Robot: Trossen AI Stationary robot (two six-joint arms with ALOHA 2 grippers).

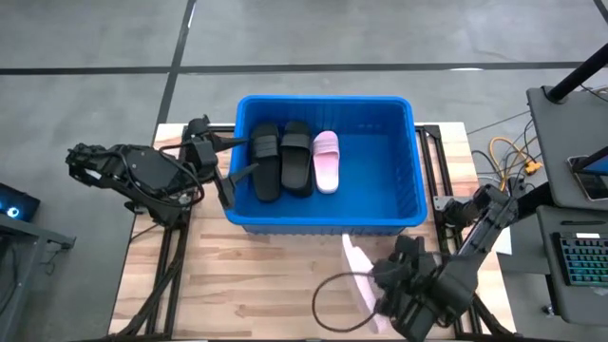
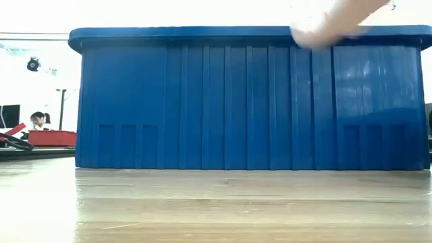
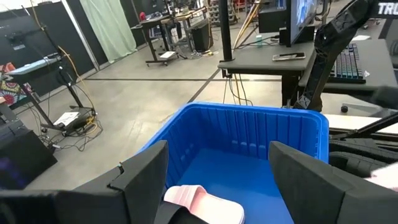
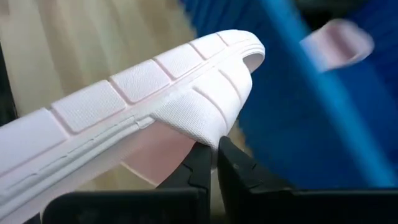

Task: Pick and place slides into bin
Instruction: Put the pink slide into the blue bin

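Blue plastic, the bin (image 1: 380,180) sits on the wooden table (image 1: 247,285) holding two black slides (image 1: 281,157) and a pink slide (image 1: 326,160). The right gripper (image 4: 216,149) pinches a second pink slide's (image 4: 143,106) strap just outside the bin's near wall. The left gripper (image 3: 217,168) hangs wide apart over the bin's left rim; "TR" shows on a screen behind.

Hardly any readable text anywhere.

Only a cut-off fragment in white capitals, "TR", seen in the left wrist view at the picture's upper corner, on a dark arm part (image 3: 387,9) above a keyboard (image 3: 348,62); remainder cropped away by the frame edge. Nothing legible on the bin (image 1: 380,214), on the slides (image 1: 326,160) inside it, or on the wooden desk (image 1: 247,285). Marks on a bright monitor (image 3: 303,15) and on papers on the floor (image 3: 65,118) too small and blurred to make out. No numbers, labels or signs readable in the high, low or right wrist views.
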